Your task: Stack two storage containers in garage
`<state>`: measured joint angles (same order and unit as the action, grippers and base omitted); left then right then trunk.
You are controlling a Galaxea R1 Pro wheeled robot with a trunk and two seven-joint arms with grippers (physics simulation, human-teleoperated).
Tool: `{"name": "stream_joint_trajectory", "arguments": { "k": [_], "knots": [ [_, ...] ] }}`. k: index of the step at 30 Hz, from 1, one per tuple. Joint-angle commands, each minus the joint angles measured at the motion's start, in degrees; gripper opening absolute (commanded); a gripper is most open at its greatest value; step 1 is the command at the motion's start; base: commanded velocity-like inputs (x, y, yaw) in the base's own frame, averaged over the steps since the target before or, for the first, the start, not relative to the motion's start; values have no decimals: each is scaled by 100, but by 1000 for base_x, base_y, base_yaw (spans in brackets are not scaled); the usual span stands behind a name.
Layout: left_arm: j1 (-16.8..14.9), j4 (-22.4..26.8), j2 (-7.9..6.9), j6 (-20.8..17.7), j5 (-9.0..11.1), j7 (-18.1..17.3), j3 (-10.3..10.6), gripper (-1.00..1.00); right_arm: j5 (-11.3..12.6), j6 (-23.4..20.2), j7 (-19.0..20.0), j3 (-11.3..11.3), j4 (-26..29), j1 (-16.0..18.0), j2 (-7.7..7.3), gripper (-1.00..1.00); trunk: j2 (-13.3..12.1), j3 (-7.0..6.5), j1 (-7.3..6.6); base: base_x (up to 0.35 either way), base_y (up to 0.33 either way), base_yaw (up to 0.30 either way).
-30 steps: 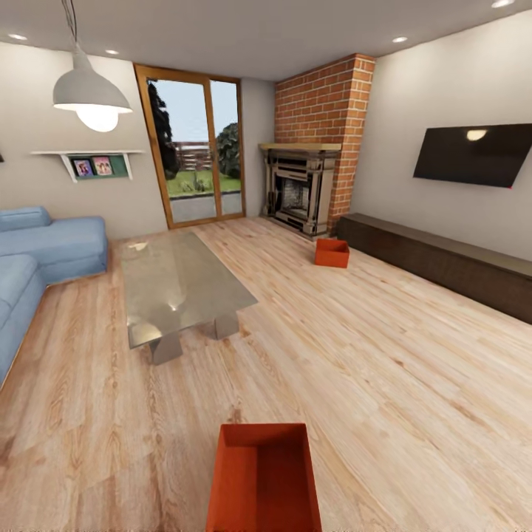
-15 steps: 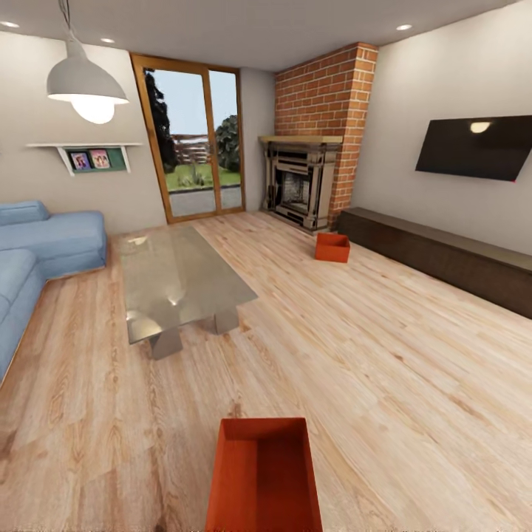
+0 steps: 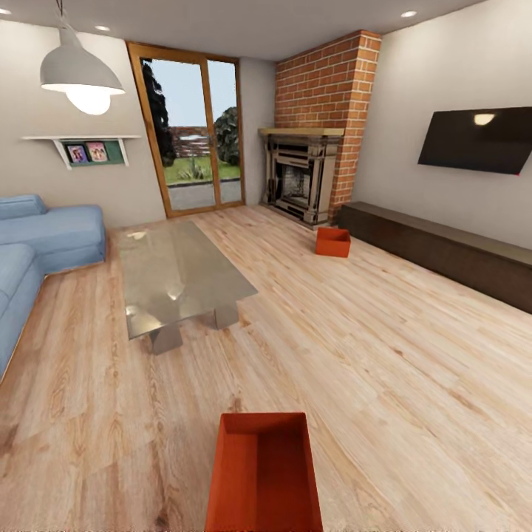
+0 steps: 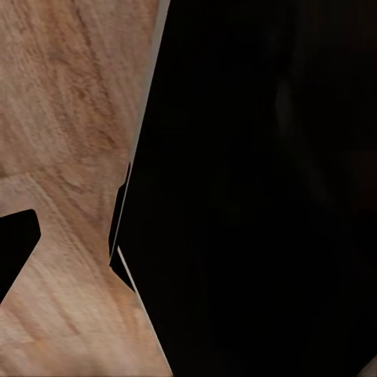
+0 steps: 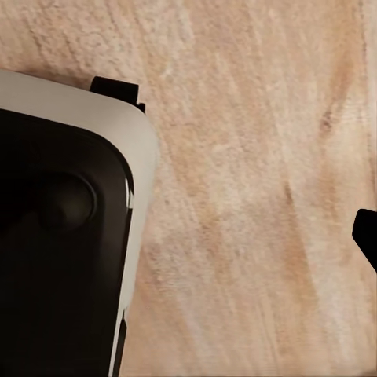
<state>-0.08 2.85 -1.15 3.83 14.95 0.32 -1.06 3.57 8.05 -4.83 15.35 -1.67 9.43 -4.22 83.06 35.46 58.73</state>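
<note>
Barely begun, by the look of it: both bins on the living-room planks, near bin (image 3: 264, 473) at bottom centre of the head view, open side up, far bin (image 3: 332, 241) right of centre, just before the fireplace (image 3: 299, 181) and beside the low cabinet (image 3: 436, 251). No garage or concrete anywhere in sight, so fetching, carrying and stacking all left to do. Cannot tell whether either hand is spread or pressed together; wrist views give only dark robot body over wood floor (image 5: 251, 196).

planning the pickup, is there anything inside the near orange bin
The near storage container looks empty: bare orange floor and inner walls show in the head view. Its closest end runs past the picture's bottom edge, so that part cannot be checked.
</note>
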Motion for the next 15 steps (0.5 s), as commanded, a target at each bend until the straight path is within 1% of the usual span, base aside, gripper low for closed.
{"name": "stream_joint_trajectory", "arguments": {
  "k": [1, 11, 15],
  "knots": [
    [-1, 2, 0, 12, 14, 3, -8, 100, 37, 29, -8, 47, -18, 7, 1, 100, 2, 14, 0, 0, 0, 0],
    [-1, 2, 0, 12, 12, 3, -8, 100, 28, 30, -1, 56, -18, 7, 10, 100, 2, 107, 0, 0, 0, 0],
    [-1, 3, 0, 12, 13, 3, -8, 100, 23, 30, 0, 56, -18, 7, 44, 100, 2, 144, 0, 0, 0, 0]
  ]
}}
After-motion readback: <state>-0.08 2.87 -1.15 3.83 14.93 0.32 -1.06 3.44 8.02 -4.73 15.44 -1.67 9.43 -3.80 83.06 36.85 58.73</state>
